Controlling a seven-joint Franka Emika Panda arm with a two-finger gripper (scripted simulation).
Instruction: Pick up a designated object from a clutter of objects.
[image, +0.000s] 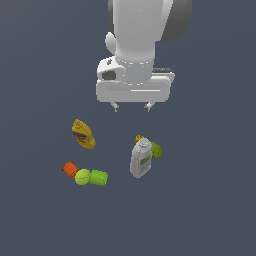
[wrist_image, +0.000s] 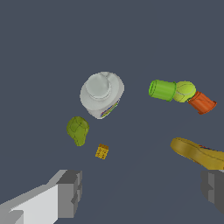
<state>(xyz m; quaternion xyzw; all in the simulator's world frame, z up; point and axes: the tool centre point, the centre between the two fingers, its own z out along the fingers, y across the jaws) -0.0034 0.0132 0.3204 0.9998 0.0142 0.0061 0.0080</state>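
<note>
The gripper hangs above the dark floor with its jaws spread wide and nothing between them. The orange-red ribbed cylinder lies on its side at the end of a row of 3, touching the yellow-green ball, which touches the bright green cylinder. The yellow bottle lies near, just behind that row. Well apart, toward the exterior view's right, stands the grey-white bottle, with an olive-green lump and a small yellow block beside it.
</note>
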